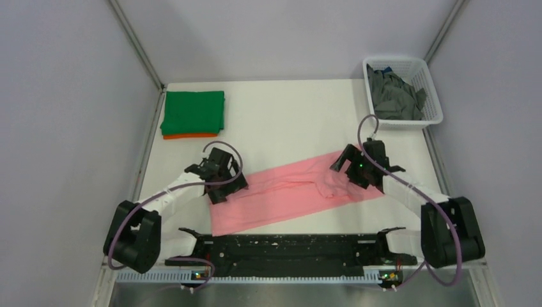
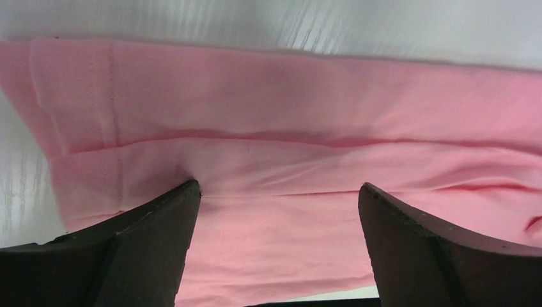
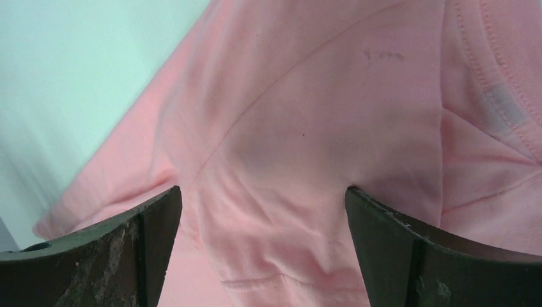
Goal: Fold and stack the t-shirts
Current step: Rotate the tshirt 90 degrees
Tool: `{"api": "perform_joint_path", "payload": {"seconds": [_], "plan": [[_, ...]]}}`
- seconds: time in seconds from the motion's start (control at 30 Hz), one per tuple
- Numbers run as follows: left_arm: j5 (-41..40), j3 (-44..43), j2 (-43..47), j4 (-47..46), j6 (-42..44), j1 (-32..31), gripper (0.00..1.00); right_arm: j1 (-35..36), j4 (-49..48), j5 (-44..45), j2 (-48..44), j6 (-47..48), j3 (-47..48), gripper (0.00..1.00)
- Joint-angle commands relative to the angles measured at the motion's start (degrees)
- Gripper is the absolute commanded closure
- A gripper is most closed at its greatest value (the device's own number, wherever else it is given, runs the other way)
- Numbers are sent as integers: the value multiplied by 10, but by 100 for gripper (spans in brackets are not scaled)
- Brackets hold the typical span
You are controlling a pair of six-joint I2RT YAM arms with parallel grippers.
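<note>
A light pink t-shirt (image 1: 281, 195) lies folded into a long strip across the table's middle, slanting up to the right. My left gripper (image 1: 220, 185) is open over the strip's left end; in the left wrist view (image 2: 278, 192) its fingers press down on the pink cloth (image 2: 287, 128). My right gripper (image 1: 345, 173) is open over the bunched right end; in the right wrist view (image 3: 263, 195) its jaws straddle the pink cloth (image 3: 300, 128). A folded green t-shirt (image 1: 193, 112) lies on an orange one (image 1: 190, 135) at the back left. Dark grey t-shirts (image 1: 393, 96) fill the basket.
A white lattice basket (image 1: 433, 96) stands at the back right corner. The white table (image 1: 287, 115) is walled by grey panels on both sides. A black bar (image 1: 287, 246) runs along the near edge between the arm bases.
</note>
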State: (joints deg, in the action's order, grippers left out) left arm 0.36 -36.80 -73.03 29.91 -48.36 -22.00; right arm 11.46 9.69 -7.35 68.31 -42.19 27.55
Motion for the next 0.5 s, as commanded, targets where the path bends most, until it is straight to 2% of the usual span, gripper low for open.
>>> {"api": "perform_joint_path", "payload": {"seconds": [0.0, 0.13, 0.27, 0.47], "plan": [[-38, 33, 45, 45, -67, -46, 1, -7, -51, 17, 130, 23, 59, 1], [-31, 56, 75, 29, -124, -90, 1, -7, -71, -14, 268, 35, 191, 1], [-30, 69, 70, -5, -176, -150, 1, -6, -65, -60, 418, 66, 355, 2], [-38, 0, -38, -82, -186, -234, 1, 27, 21, -73, 628, 98, 641, 2]]}}
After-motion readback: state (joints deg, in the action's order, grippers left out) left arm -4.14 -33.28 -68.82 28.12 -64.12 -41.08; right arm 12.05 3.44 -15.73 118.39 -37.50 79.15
